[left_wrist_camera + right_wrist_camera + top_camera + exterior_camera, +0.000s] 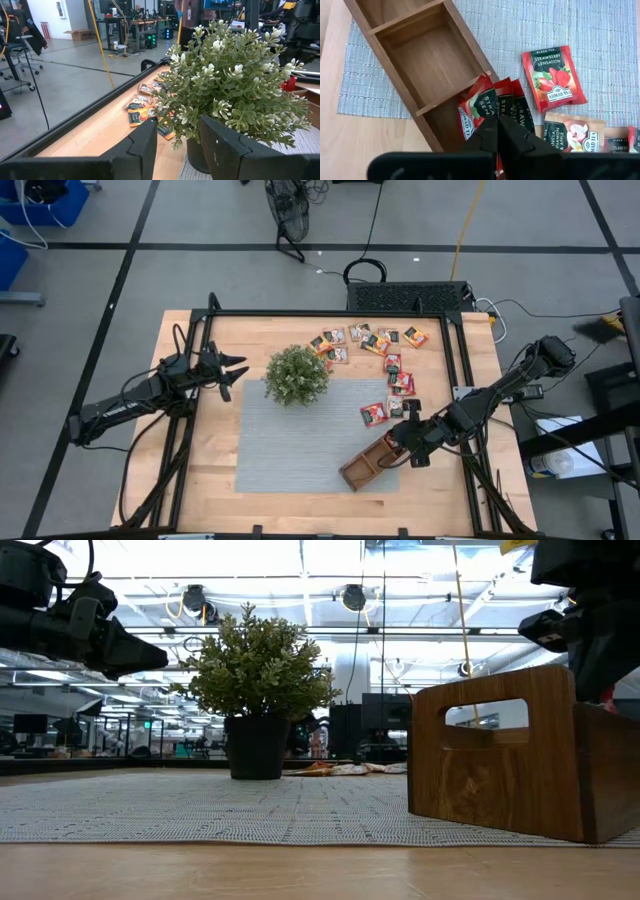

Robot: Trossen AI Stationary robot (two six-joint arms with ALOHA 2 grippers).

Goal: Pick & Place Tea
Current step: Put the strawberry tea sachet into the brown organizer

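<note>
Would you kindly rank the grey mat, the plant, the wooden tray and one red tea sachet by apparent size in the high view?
1. Grey mat, clearly largest.
2. Plant and wooden tray: similar; the tray is partly hidden by the right gripper, so I won't rank them.
3. Red tea sachet, smallest.

The right hand (498,131) covers the lower parts of the sachets (495,107) in the tray (420,55); the tray's end is cut off at the upper left of the frame.

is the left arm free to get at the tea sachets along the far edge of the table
Probably not directly: the plant stands between the open left gripper and most of the tea sachets, so it would likely have to go around it.
</note>
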